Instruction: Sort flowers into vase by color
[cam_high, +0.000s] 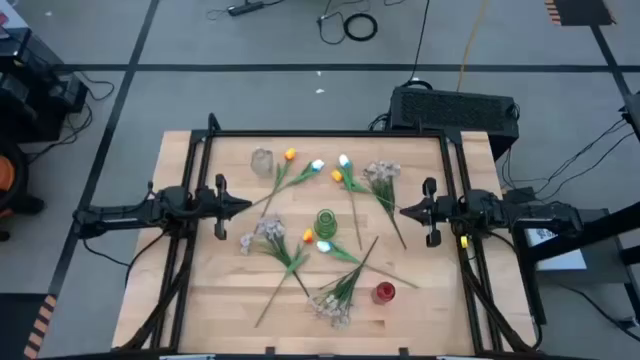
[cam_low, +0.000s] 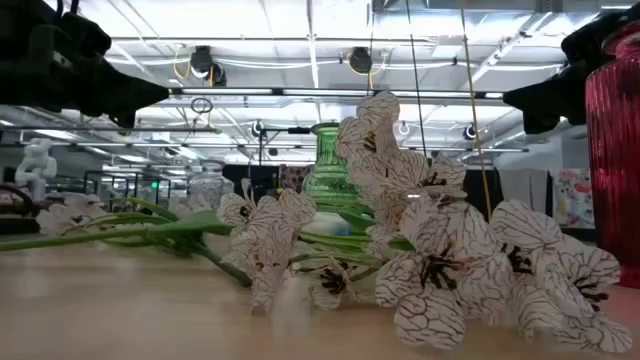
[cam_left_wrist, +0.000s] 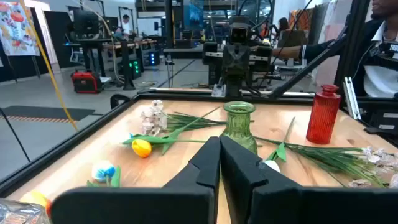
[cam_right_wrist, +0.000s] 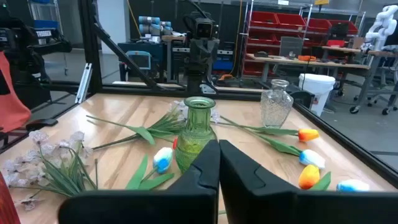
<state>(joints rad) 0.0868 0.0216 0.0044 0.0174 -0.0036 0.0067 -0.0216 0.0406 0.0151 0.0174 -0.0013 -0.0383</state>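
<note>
While both arms sit parked at the table (cam_high: 190, 290) edges, I've got nothing in hand yet. Taking the green vase (cam_high: 326, 222) as my landmark: left gripper (cam_high: 243, 203) hangs well off to its left, right gripper (cam_high: 405, 211) off to its right, both clenched on nothing and aimed at it, probably just a ready pose. Flowers (cam_high: 285, 255) lie flat, scattered all round the green vase, none in any vase yet. Sprays sit left, front and back-right of it; tulips lie mostly behind it, with one just front-left and one right in front. Most stems run diagonally, heads away from me. Red vase (cam_high: 384, 292) stands front-right, clear vase (cam_high: 262, 160) back-left, so sorting hasn't started, I reckon.
</note>
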